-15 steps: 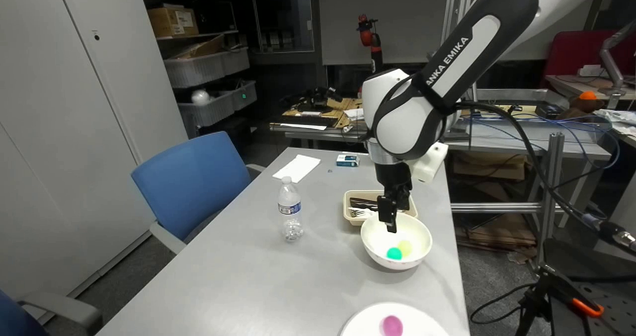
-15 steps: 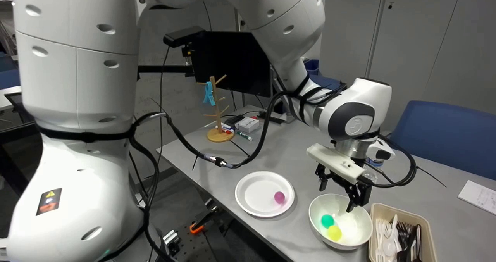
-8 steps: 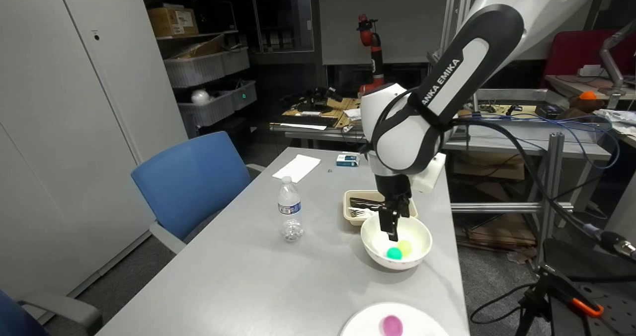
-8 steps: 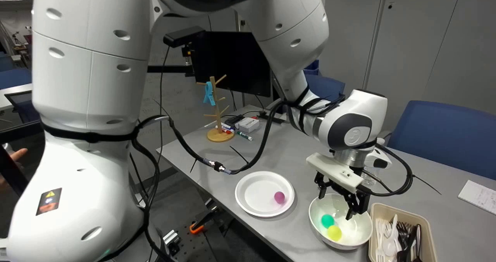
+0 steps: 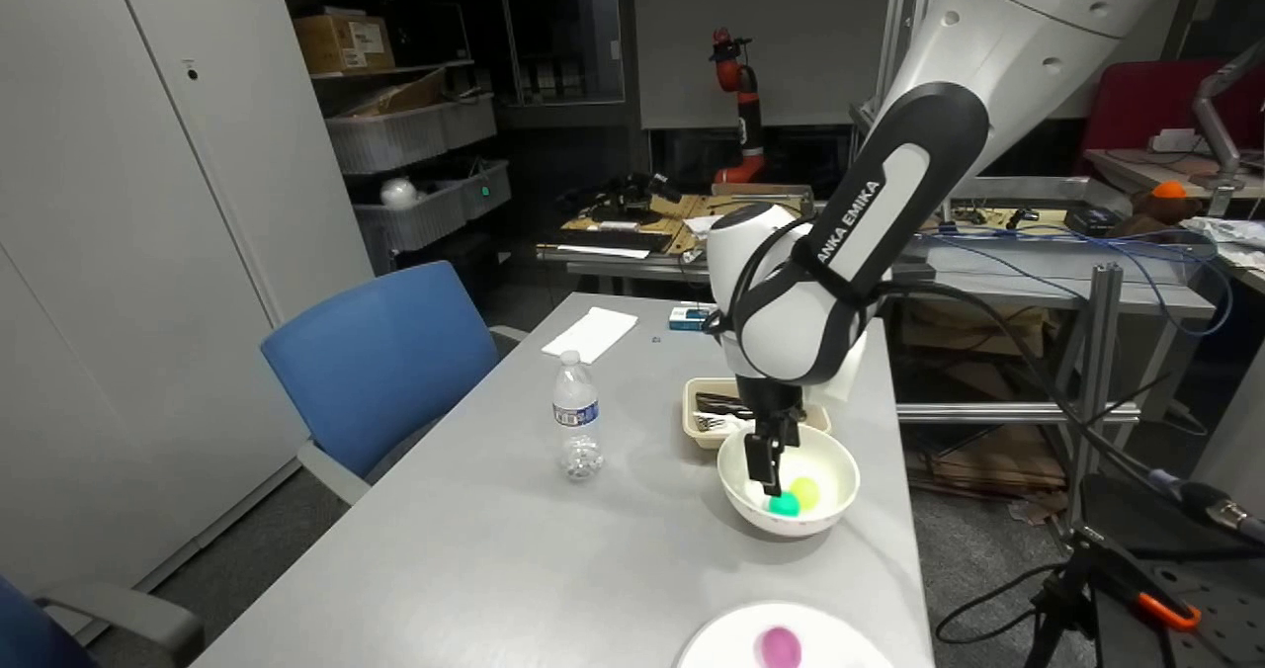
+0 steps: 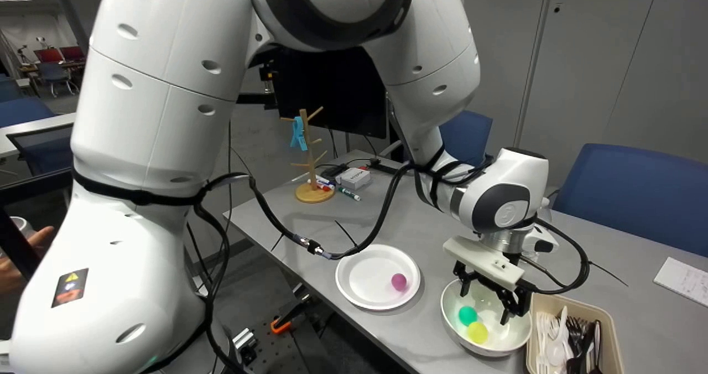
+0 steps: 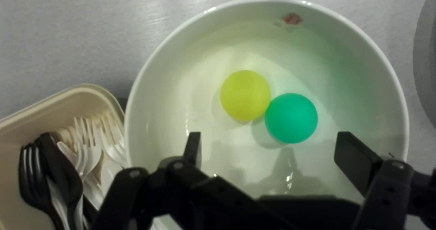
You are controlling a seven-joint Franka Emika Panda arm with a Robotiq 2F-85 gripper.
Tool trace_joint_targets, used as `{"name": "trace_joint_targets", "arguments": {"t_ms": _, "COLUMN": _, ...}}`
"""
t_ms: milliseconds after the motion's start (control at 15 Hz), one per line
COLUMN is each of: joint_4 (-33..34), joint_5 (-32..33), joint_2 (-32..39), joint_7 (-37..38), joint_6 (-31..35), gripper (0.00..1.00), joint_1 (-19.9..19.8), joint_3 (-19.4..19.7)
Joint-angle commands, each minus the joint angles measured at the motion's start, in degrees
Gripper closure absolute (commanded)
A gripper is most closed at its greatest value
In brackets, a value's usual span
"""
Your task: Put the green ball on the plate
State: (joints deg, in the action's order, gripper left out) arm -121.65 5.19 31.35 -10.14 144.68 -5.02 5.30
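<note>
On the grey tabletop (image 5: pixel 474 510) stand the plate (image 6: pixel 365 277) and the bowl (image 6: pixel 500 339), near each other but apart. Over the bowl, the hand (image 7: pixel 271 150) points downward with its two fingers (image 7: pixel 357 162) spread wide and nothing in grip between them. The green ball (image 7: pixel 291 118) rests inside the bowl, touching the yellow ball (image 7: pixel 245 95) or almost so. In the wrist view the green one lies ahead of the fingertips, between their two lines, slightly toward the finger on the right of that view; being round, it offers no long axis. I judge that the hand must go forward to it and then lower, and that the yellow ball, also within the spread, may be pinched together with it. In an exterior view the bottom border cuts off the plate (image 5: pixel 719 643); in the wrist view the hand covers the lower part of the bowl. How deep the fingertips reach is hard to tell.
</note>
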Motion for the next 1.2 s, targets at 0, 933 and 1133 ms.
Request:
{"name": "trace_joint_targets", "arguments": {"t_ms": 0, "joint_4": 3.0, "joint_5": 2.3, "joint_2": 3.7, "joint_7": -1.5, "joint_6": 2.1, "gripper": 0.00, "joint_1": -0.9, "joint_3": -0.1}}
{"name": "trace_joint_targets", "arguments": {"t_ms": 933, "joint_4": 3.5, "joint_5": 6.4, "joint_2": 7.4, "joint_7": -3.9, "joint_6": 3.2, "gripper": 0.00, "joint_1": -0.9, "joint_3": 0.1}}
{"name": "trace_joint_targets", "arguments": {"t_ms": 1133, "joint_4": 3.7, "joint_5": 6.2, "joint_2": 7.9, "joint_7": -4.1, "joint_6": 3.1, "gripper": 0.00, "joint_1": -1.2, "joint_3": 0.0}}
